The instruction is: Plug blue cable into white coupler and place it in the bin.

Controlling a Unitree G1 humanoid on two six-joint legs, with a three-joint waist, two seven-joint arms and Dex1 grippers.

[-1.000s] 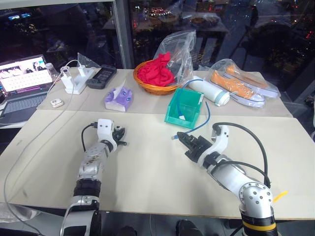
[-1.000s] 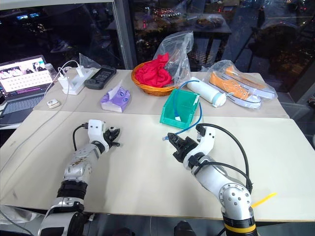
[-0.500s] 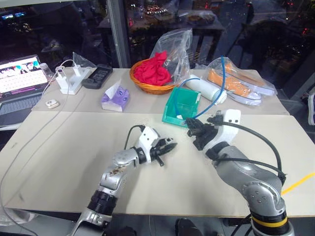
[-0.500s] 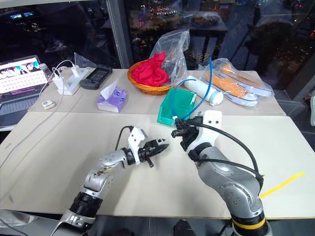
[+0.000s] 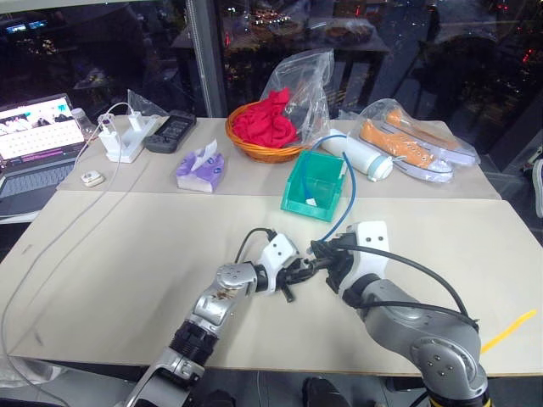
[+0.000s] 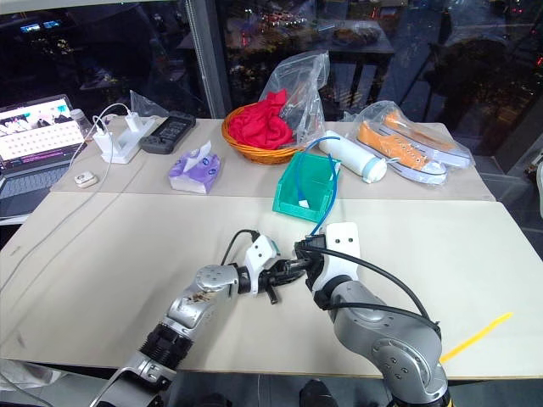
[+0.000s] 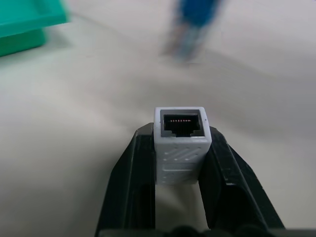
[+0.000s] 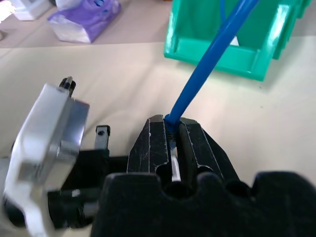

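**Plug and socket brought nose to nose in front of the bin**

Left gripper (image 5: 299, 270) swung in across the desk (image 5: 127, 254) from well off to the bin's left, now tip to tip with the right gripper (image 5: 321, 249), just in front of the bin (image 5: 316, 185). Jaws narrow and clamped on the white coupler (image 7: 179, 143), dark socket facing up toward the wrist camera. Right jaws pinched nearly closed on the blue cable (image 8: 207, 57) close to its plug end; cord arching up from there and back into the bin. Plug itself blurred in the left wrist view, so probably a little off the socket's line and not yet seated. Meaning for the task: both parts gripped and brought together, insertion still ahead, drop into the bin after that.

Behind the bin: orange basket (image 5: 267, 148) with red cloth, clear plastic bags, a white cylinder (image 5: 361, 157). Far left of the bin: tissue pack (image 5: 201, 168), chargers, laptop (image 5: 38, 140). Nothing lying between the grippers and the bin; only the cable's own loop, trailing over the bin's front lip, likely to tug during mating.
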